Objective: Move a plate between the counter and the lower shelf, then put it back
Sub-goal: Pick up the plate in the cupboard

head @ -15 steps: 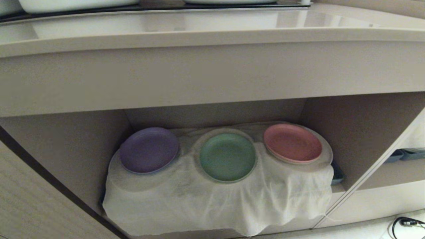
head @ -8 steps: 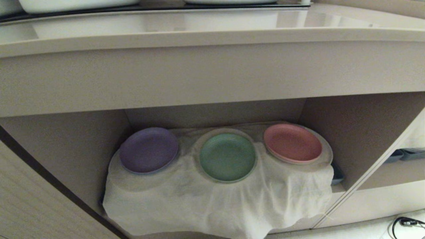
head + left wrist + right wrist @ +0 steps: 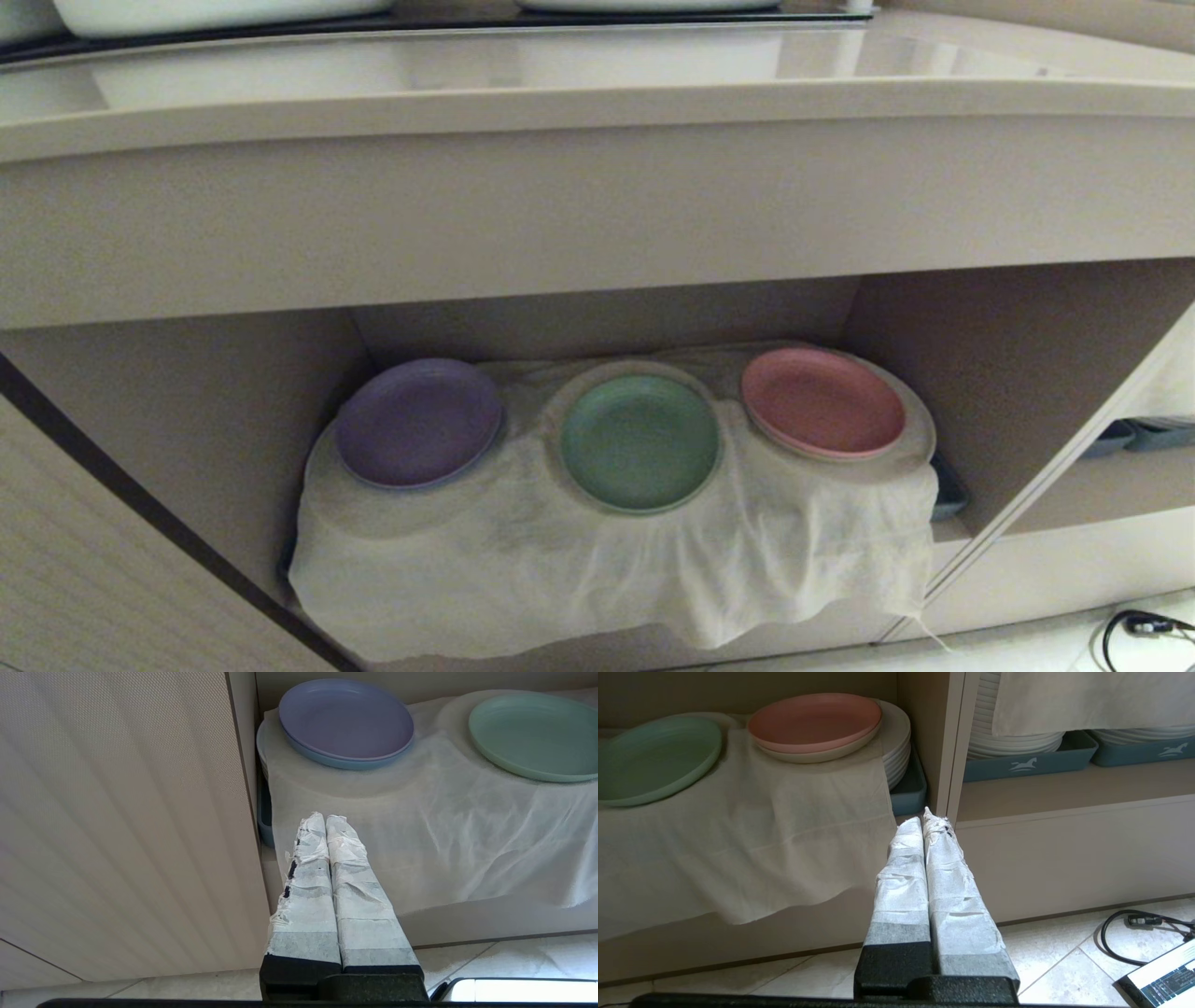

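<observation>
Both your grippers, left gripper [image 3: 326, 819] and right gripper [image 3: 923, 814], sit pressed together, empty, below the cloth-draped lower shelf [image 3: 1008, 373] holding the plate [image 3: 640, 442].

The left end effector [image 3: 325, 817] has two long, tapering fingers [image 3: 306, 891] wrapped in crinkled white tape, frayed along the edges, with small dark patches showing through on one side. They rise from a black, rough-textured base. The right end effector [image 3: 923, 815] looks the same: white-taped fingers [image 3: 955, 891] on a black base.
</observation>
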